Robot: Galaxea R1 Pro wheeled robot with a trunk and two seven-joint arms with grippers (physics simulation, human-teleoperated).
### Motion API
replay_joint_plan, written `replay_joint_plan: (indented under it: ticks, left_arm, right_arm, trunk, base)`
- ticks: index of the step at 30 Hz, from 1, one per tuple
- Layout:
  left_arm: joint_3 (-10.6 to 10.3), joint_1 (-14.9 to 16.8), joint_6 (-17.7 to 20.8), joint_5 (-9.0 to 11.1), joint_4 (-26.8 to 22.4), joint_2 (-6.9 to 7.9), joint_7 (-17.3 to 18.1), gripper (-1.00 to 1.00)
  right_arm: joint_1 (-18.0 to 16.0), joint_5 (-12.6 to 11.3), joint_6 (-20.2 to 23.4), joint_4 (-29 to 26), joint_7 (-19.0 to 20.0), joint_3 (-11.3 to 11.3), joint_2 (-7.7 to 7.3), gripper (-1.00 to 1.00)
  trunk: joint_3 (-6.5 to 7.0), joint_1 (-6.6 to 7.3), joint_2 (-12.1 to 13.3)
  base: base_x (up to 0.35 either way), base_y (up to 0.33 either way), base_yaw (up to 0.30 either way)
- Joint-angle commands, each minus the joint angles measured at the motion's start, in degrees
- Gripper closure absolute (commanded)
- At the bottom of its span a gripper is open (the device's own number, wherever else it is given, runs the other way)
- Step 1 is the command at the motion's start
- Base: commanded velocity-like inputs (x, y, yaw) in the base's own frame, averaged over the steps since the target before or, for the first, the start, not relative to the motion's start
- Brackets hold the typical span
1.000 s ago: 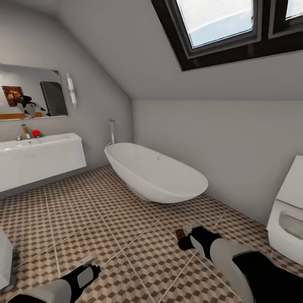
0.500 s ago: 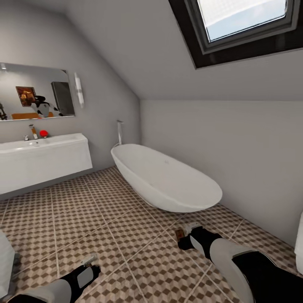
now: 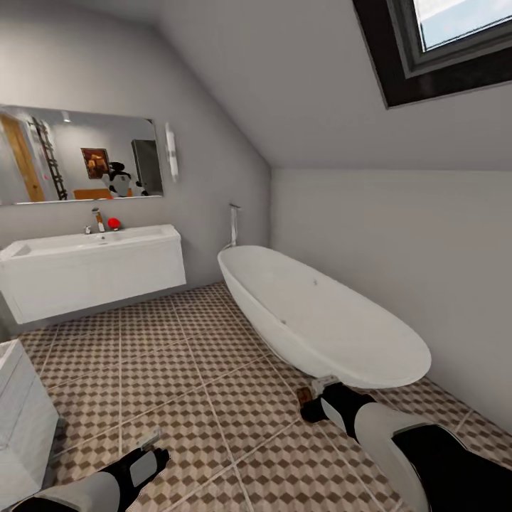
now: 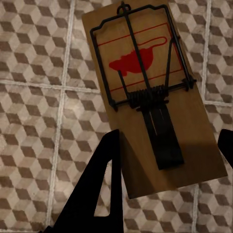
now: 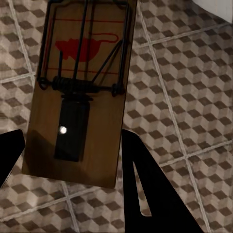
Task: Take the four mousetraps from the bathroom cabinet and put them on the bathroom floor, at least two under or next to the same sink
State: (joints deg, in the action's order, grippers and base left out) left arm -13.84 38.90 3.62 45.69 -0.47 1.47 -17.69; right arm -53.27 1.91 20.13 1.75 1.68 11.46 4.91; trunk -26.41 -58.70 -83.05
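Observation:
Each gripper carries one mousetrap above the bathroom floor (image 3: 178,370). In the head view my left gripper (image 3: 147,449) sits low at the left, shut on a small wooden mousetrap (image 3: 151,439). My right gripper (image 3: 311,402) is shut on another mousetrap (image 3: 305,394), close to the bathtub's near end. The left wrist view shows a brown mousetrap (image 4: 150,97) with a red mouse print, clamped between dark fingers (image 4: 104,184). The right wrist view has the other mousetrap (image 5: 82,92) held between its fingers (image 5: 145,194). The white bathroom sink (image 3: 92,270) hangs on the left wall. A white cabinet (image 3: 21,419) shows at the left edge.
An oval white bathtub (image 3: 320,313) runs along the right wall under the sloped ceiling and skylight (image 3: 462,28). A mirror (image 3: 78,156) hangs above the sink. Open tiled floor lies between the sink and the tub.
The whole view has swung left, so sink and tub sit further right, the toilet has left the picture and the cabinet has come in. Both grippers keep their mousetraps.

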Motion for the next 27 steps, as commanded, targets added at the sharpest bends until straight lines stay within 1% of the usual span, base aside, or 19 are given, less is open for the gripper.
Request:
replay_joint_plan:
  ticks: [1, 27]
  left_arm:
    - [-0.5, 0.0, 0.3, 0.2, -0.1, 0.01, -0.3, 1.0]
    - [-0.5, 0.0, 0.3, 0.2, -0.1, 0.03, -0.3, 1.0]
  right_arm:
    - [-0.1, 0.2, 0.1, 0.1, 0.2, 0.3, 0.01, 1.0]
    - [-0.1, 0.3, 0.1, 0.1, 0.2, 0.3, 0.01, 1.0]
  trunk:
    - [-0.06, -0.03, 0.0]
    - [-0.06, -0.03, 0.0]
  base:
    - [0.321, 0.0, 0.3]
    - [0.321, 0.0, 0.3]
